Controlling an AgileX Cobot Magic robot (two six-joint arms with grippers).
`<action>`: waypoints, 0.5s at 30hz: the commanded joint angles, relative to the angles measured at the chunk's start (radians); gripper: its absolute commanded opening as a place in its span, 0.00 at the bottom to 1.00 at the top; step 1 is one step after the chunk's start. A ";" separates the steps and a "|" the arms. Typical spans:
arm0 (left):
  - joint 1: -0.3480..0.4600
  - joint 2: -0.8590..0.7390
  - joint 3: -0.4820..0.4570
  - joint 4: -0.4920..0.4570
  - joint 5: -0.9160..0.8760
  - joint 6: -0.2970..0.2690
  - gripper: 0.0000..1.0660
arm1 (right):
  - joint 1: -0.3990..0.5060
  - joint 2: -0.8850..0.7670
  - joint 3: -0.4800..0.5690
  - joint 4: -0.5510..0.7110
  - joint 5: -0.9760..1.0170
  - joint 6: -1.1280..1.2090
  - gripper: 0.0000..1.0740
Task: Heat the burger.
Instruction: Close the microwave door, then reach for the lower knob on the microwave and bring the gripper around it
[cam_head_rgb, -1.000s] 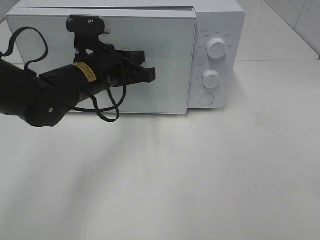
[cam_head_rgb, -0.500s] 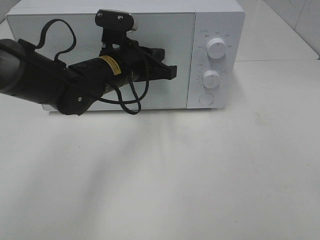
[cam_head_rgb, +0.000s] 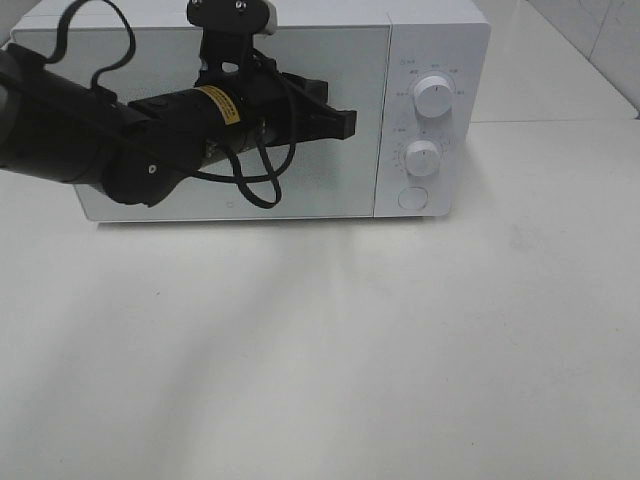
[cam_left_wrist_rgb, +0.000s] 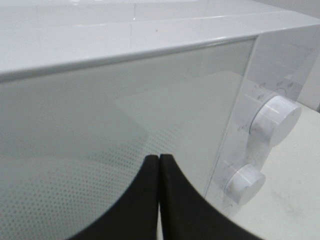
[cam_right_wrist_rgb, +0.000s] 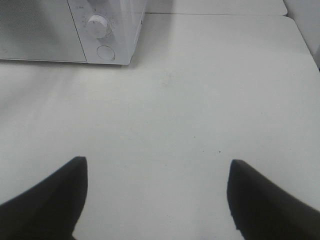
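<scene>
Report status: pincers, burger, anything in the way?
Left pincer shut, tips at the microwave door. Right pincer open, empty, over the table. Burger not in view. Door looks closed.

The burger shows in no view; whether it sits inside the microwave (cam_head_rgb: 350, 170) cannot be told. The microwave is white and stands at the far side of the table (cam_head_rgb: 400, 350). Its door (cam_left_wrist_rgb: 100, 125) lies flush and shut, and its dotted, milky window lets nothing be made out. Two knobs (cam_head_rgb: 433, 96) and a round button (cam_head_rgb: 412, 198) sit on the right-hand panel.
</scene>
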 joint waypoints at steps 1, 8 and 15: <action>-0.034 -0.056 0.023 -0.010 0.169 0.000 0.06 | -0.007 -0.027 0.001 0.002 -0.008 0.000 0.70; -0.083 -0.140 0.032 -0.010 0.527 -0.002 0.94 | -0.007 -0.027 0.001 0.002 -0.008 0.000 0.70; -0.087 -0.198 0.032 -0.010 0.806 -0.004 0.92 | -0.007 -0.027 0.001 0.002 -0.008 0.000 0.70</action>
